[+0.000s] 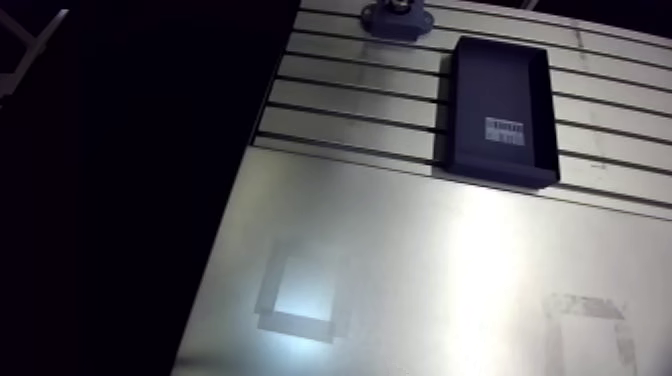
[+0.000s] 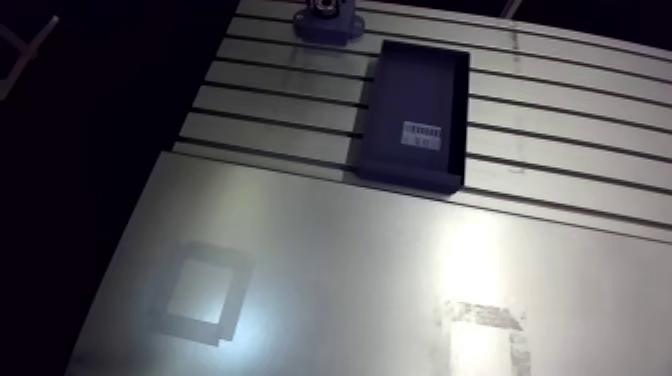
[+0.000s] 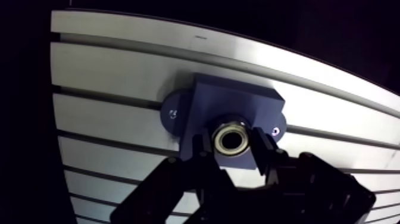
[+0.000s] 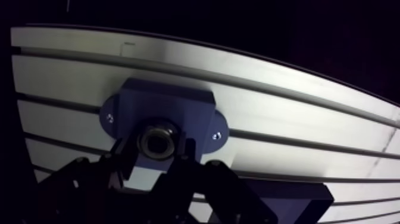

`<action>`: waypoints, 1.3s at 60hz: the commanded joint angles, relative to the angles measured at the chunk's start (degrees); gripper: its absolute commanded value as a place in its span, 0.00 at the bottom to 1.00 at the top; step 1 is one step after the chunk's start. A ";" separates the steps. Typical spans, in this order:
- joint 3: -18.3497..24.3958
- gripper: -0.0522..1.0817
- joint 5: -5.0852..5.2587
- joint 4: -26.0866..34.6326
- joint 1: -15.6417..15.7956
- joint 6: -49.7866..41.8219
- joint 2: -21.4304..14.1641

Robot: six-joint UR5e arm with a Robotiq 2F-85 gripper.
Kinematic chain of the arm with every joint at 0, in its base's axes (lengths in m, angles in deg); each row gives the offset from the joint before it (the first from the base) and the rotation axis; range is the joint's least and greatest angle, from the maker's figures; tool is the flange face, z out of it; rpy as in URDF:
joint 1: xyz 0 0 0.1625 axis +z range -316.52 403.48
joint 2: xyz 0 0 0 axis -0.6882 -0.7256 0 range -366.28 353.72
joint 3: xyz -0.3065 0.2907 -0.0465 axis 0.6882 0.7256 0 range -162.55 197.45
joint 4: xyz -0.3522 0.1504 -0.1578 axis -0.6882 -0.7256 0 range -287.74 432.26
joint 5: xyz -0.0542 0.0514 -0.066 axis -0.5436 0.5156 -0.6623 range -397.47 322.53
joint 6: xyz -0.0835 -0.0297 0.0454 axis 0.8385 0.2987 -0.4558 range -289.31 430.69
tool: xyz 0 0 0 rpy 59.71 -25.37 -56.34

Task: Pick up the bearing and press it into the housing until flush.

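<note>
My gripper (image 3: pixel 231 146) clamps the bearing (image 3: pixel 231 137) by its outer rim at the housing (image 3: pixel 238 102); I judge it stiff, slick, dense steel.

Fingers (image 3: pixel 262 152) snug against both sides of the bearing (image 3: pixel 230 138)

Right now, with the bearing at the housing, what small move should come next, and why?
Probably push straight on into the bore. The gripper seems shut on the bearing, which sits at the mouth of the housing; whether it is flush I cannot tell.
</note>
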State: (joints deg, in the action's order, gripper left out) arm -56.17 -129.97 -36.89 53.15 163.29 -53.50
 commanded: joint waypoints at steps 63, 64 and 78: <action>-0.32 0.57 0.00 -0.06 -0.09 0.09 0.08; -0.33 0.57 0.00 -0.06 -0.09 0.16 0.08; -0.24 0.57 0.09 -0.06 -0.18 0.26 0.08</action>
State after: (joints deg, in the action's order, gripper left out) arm -56.45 -129.97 -36.94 53.04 163.45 -53.41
